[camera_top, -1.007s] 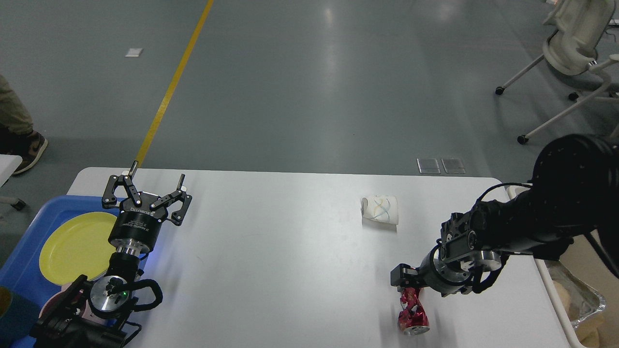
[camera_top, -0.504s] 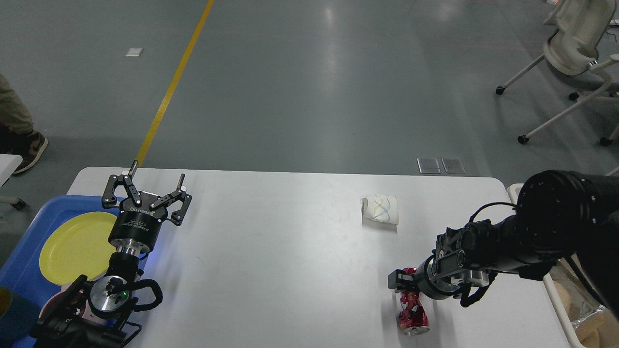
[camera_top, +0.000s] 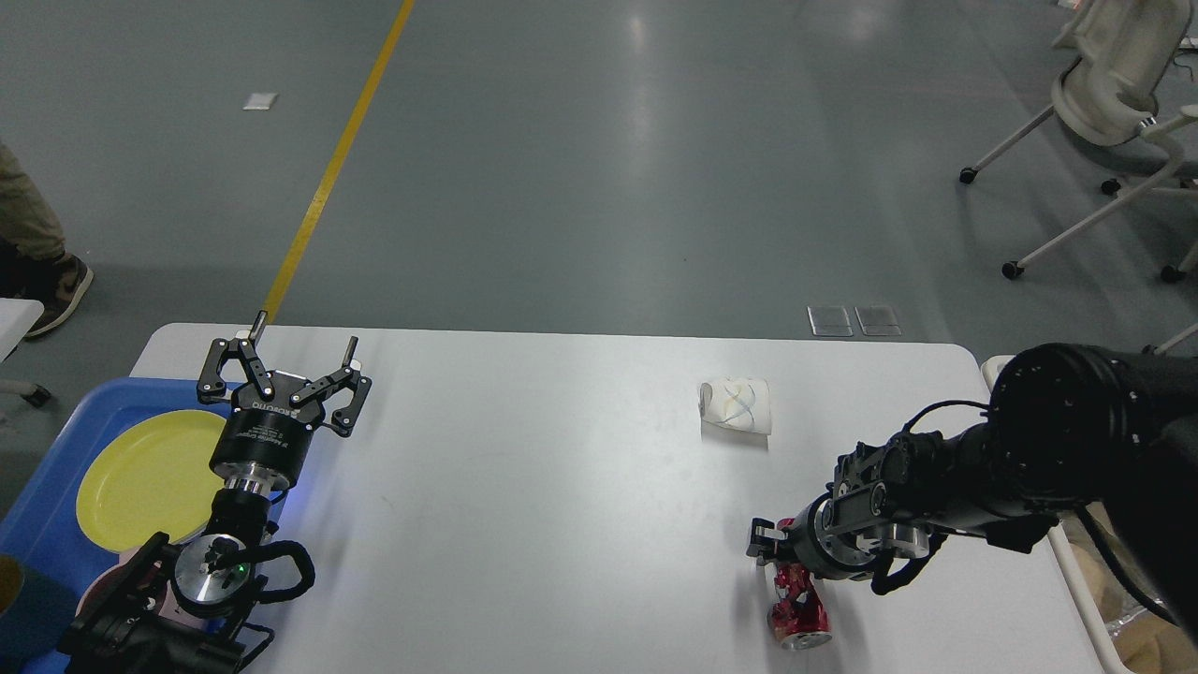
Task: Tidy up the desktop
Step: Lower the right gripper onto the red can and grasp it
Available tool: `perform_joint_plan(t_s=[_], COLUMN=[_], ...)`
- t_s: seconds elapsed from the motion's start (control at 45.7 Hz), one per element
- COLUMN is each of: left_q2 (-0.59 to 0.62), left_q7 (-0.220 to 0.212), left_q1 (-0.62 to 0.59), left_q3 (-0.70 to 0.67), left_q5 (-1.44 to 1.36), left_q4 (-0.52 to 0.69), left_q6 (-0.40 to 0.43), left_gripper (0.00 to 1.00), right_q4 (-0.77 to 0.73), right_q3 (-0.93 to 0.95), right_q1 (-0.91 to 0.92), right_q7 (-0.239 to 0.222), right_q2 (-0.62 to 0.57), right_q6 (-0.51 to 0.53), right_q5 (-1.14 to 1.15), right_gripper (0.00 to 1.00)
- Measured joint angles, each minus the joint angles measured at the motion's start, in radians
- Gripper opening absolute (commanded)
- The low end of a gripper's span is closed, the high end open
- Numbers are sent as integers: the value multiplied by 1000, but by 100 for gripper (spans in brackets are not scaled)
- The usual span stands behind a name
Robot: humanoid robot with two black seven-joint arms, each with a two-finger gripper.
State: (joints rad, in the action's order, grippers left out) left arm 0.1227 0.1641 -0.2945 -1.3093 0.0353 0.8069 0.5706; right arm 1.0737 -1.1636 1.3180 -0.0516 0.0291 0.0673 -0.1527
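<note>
The white desktop fills the lower part of the head view. A crushed red can lies on it near the front right. My right gripper hangs low over the can's far end and seems to touch it; its fingers are dark and hard to tell apart. A crumpled white paper cup lies on its side farther back on the right. My left gripper is held above the desktop's left side, open, with nothing between its fingers.
A blue tray at the left edge holds a yellow plate. A beige bin stands off the right edge of the desktop. Office chairs and a yellow floor line lie beyond.
My right arm has come down and slightly left, bringing its gripper lower onto the far end of the red can. The left arm, the cup and the tray have not moved.
</note>
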Motion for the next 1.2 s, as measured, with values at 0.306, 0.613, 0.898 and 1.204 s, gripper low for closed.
perform_joint_plan(t_s=[0.306, 0.613, 0.898, 1.204], left_q2=[0, 0, 0, 0], left_q7=[0, 0, 0, 0], left_q1=[0, 0, 0, 0], left_q3=[0, 0, -1, 0], left_q5=[0, 0, 0, 0], left_q4=[0, 0, 0, 0], left_q6=[0, 0, 0, 0], left_gripper=[96, 96, 96, 96], right_q4=[3, 11, 14, 49], right_q3=[2, 2, 2, 2], right_q1=[-5, 6, 17, 85], right_q7=[-29, -41, -44, -41], right_q2=[-1, -5, -12, -59], right_q6=[13, 24, 63, 129], right_q5=[-2, -3, -5, -7], right_gripper=[0, 0, 0, 0])
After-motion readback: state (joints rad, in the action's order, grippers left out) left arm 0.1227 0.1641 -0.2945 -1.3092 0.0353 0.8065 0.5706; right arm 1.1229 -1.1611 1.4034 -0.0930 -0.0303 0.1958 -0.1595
